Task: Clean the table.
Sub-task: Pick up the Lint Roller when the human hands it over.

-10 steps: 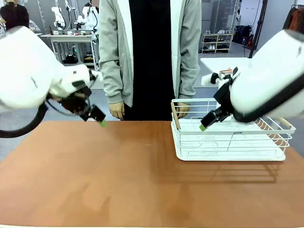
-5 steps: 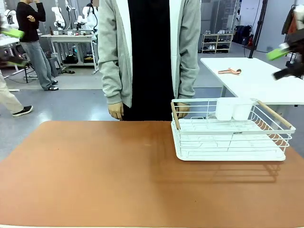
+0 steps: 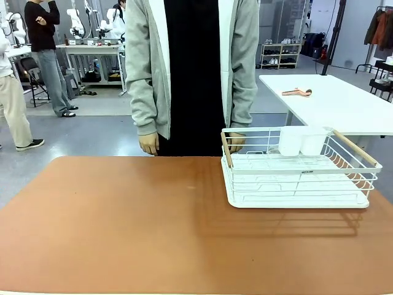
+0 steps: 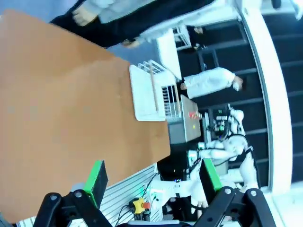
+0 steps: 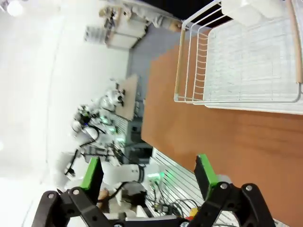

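Observation:
The reddish-brown table (image 3: 135, 227) spreads across the front view with a bare top, and a person stands at its far edge with both hands (image 3: 149, 143) hanging near it. A white wire rack (image 3: 295, 178) sits on the table's right part. My left gripper (image 4: 152, 175) is open in the left wrist view, high above the table (image 4: 57, 109) near its edge, nothing between the green pads. My right gripper (image 5: 149, 172) is open too, above the table (image 5: 227, 142) with the rack (image 5: 246, 52) beyond it.
Two white cups (image 3: 302, 140) stand at the back of the rack, which has wooden handles (image 3: 226, 149). A white-topped table (image 3: 331, 101) with a small tool on it stands behind at right. People stand far off at the left.
Both arms have swung up and out of the front view: a second ago they hung over the table and the rack, half a second ago only their green pads showed at the upper corners.

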{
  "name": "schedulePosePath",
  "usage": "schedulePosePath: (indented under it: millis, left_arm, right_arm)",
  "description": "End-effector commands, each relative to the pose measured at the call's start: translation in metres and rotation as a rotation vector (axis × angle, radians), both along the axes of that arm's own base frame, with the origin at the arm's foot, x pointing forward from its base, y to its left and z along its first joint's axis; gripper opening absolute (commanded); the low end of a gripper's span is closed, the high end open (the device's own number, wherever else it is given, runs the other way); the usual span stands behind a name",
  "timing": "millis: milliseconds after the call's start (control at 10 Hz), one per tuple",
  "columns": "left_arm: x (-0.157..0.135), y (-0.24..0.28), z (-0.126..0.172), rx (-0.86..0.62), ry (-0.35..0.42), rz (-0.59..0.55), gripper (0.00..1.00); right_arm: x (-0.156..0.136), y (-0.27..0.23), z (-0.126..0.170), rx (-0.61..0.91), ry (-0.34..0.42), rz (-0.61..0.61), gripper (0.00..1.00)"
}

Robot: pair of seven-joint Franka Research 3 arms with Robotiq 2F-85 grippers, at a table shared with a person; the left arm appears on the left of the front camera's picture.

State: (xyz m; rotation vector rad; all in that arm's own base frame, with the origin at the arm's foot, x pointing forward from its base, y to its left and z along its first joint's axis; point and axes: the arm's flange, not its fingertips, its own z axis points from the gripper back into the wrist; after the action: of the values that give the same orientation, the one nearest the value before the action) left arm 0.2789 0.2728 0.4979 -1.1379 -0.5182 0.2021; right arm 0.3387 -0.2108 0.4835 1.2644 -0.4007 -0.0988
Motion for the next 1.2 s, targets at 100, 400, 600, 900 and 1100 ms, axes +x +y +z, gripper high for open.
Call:
schedulePosePath:
  millis: [100,400,600,900,1100]
  left_arm:
    - [0.002,0.029,-0.021,-0.095,0.018,0.019,1.00]
    - [-0.006,0.027,-0.033,-0.081,0.061,0.050,1.00]
    - [-0.006,0.027,-0.033,-0.081,0.061,0.050,1.00]
    - [-0.006,0.027,-0.033,-0.081,0.061,0.050,1.00]
    - [-0.006,0.027,-0.033,-0.081,0.061,0.050,1.00]
  right_arm:
    - [0.002,-0.012,-0.030,0.100,-0.022,-0.023,1.00]
    - [-0.001,-0.018,-0.036,0.103,0.009,-0.036,1.00]
    - [-0.001,-0.018,-0.036,0.103,0.009,-0.036,1.00]
    - [-0.001,-0.018,-0.036,0.103,0.009,-0.036,1.00]
    - [-0.001,-0.018,-0.036,0.103,0.009,-0.036,1.00]
